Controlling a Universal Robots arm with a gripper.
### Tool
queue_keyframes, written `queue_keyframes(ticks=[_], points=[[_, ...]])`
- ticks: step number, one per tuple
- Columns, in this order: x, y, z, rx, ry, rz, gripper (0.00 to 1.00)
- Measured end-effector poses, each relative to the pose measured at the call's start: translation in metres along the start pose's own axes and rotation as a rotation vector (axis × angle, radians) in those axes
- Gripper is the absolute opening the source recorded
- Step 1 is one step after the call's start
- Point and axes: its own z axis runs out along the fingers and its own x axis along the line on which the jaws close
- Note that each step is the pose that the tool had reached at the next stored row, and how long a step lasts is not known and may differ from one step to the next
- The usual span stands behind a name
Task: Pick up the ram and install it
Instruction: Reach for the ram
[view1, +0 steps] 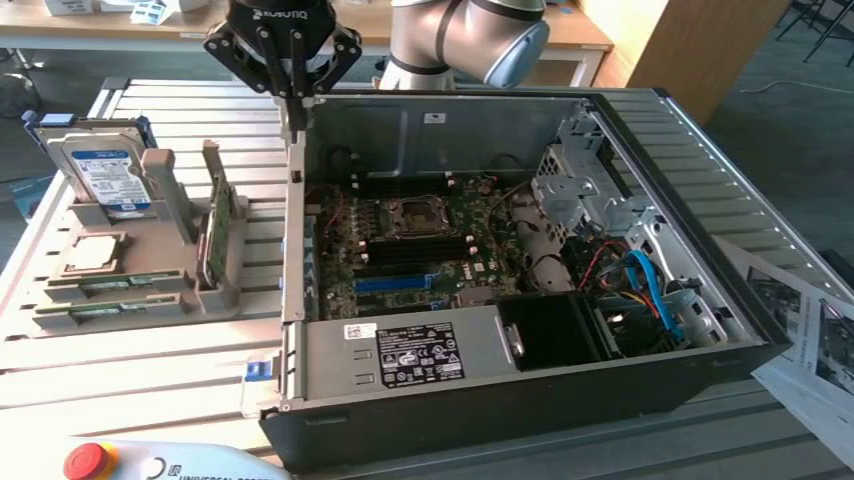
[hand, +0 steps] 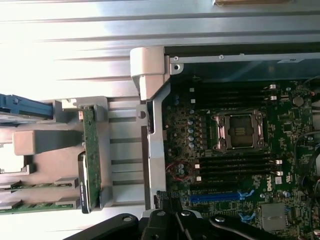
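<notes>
Two alike green ram sticks (view1: 118, 284) (view1: 104, 312) lie flat in slots at the near end of a grey holder (view1: 174, 290) on the exterior view's left; I cannot tell which is the task's ram. Their ends show in the wrist view (hand: 30, 186) (hand: 27, 206). My gripper (view1: 288, 100) (hand: 172, 215) hangs shut and holds nothing, above the back left corner of the open computer case (view1: 287, 250), well apart from the sticks. On the motherboard (view1: 400, 250), black memory slots (hand: 235, 167) run beside the bare CPU socket (hand: 238, 131).
A taller green card (view1: 216, 225) (hand: 91, 150) stands upright in the holder, with a hard drive (view1: 107, 170) behind it and a CPU chip (view1: 91, 252) beside it. The case also holds a power supply (view1: 407, 355) and cables. A red stop button (view1: 88, 460) sits at the front; papers (view1: 801, 310) lie to the right.
</notes>
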Motion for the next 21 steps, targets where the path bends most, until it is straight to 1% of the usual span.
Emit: queue_keyframes(ticks=[10,21], points=[[0.019,0.0012,0.001,0.0002,0.003,0.0,0.11],[0.043,0.0025,0.0022,0.0005,0.0068,0.0,0.11]])
